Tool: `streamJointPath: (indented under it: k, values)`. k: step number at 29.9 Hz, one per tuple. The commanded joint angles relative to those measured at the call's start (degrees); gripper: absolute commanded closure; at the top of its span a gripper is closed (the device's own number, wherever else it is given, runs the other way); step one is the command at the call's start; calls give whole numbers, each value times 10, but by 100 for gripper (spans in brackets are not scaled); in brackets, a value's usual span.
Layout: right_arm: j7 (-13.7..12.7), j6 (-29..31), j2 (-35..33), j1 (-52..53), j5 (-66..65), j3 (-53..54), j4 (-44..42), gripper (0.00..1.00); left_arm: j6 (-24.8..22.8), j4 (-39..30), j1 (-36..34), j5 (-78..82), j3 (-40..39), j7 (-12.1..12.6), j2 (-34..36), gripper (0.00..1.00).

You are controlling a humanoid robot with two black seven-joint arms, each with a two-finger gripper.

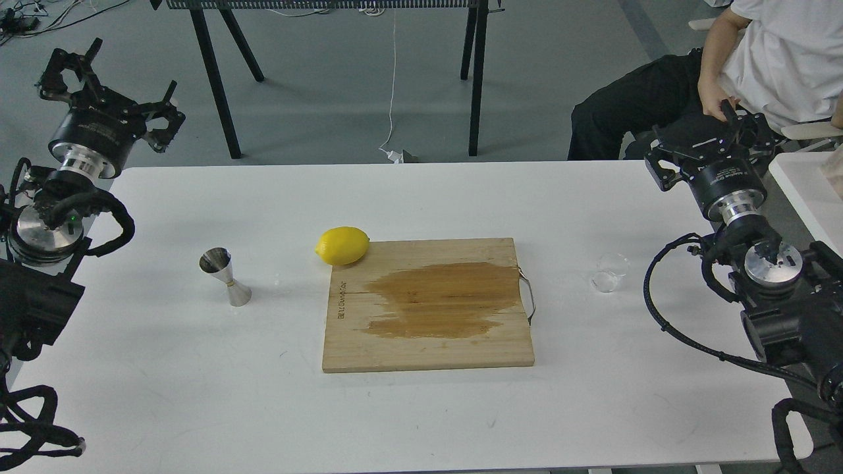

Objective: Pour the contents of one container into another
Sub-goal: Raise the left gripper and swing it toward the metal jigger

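Glass cup (610,272): standing upright on the table (421,408) at its right side, near and in front of the right hand (708,141), which is hovering with fingers apart, holding nothing. Jigger (225,276): standing upright toward the left, nearer the left hand (108,82), also spread and empty. Board (428,304) and lemon (342,245) lying between them; the right arm looks better placed for the cup.

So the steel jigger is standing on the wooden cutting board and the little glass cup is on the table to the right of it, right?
Not quite: the head view shows the steel jigger standing on the white table, left of the wooden cutting board. The little glass cup is on the table to the board's right.
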Motion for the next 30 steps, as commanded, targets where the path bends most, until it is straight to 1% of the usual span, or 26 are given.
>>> streamJointPath:
  k: [1, 7, 9, 10, 12, 13, 14, 15, 17, 19, 22, 24, 27, 30]
  values:
    - [0, 0, 0, 0, 0, -4, 1, 0, 1, -1, -1, 0, 0, -1, -1, 0]
    - [-1, 0, -4, 1, 0, -1, 1, 0, 1, -3, -6, 3, 1, -1, 0, 0]
    - [-1, 0, -9, 1, 0, -2, 0, 0, -10, -11, -10, 7, 7, 3, 6, 0]
    - [-1, 0, -10, 0, 0, -3, 0, 0, -14, -19, -10, 10, 16, 4, 11, 0]
    - [-2, 0, -14, -1, -1, -4, -1, 0, -14, -52, -18, 29, 38, 9, 45, 0]
    - [-2, 0, -16, -1, -3, -4, -1, 0, -8, -71, -19, 35, 52, 12, 59, 0]
    - [-2, 0, -17, -2, -4, -5, 3, 0, 14, -96, -19, 36, 72, 15, 72, 0]
    - [-2, 0, -16, -3, -4, -6, 4, 0, 36, -121, -18, 37, 93, 13, 84, 0]
    - [-2, 0, -16, -3, -4, -9, 10, 0, 58, -172, -13, 40, 119, 5, 104, 0]
    - [-1, 0, -17, -5, -4, -11, 18, 0, 64, -230, -4, 46, 130, -6, 137, 2]
    - [-1, 0, -24, -14, -4, -10, 45, 0, 70, -345, 18, 105, 135, -29, 192, 3]
    - [-2, 0, -39, -27, -4, -10, 72, 0, 78, -416, 31, 165, 136, -32, 224, 3]
    - [-1, 0, -55, -44, -4, -9, 104, 0, 89, -479, 57, 247, 136, -32, 249, 3]
    - [-1, 0, -68, -52, -4, -7, 109, 0, 90, -519, 67, 318, 134, -38, 271, 3]
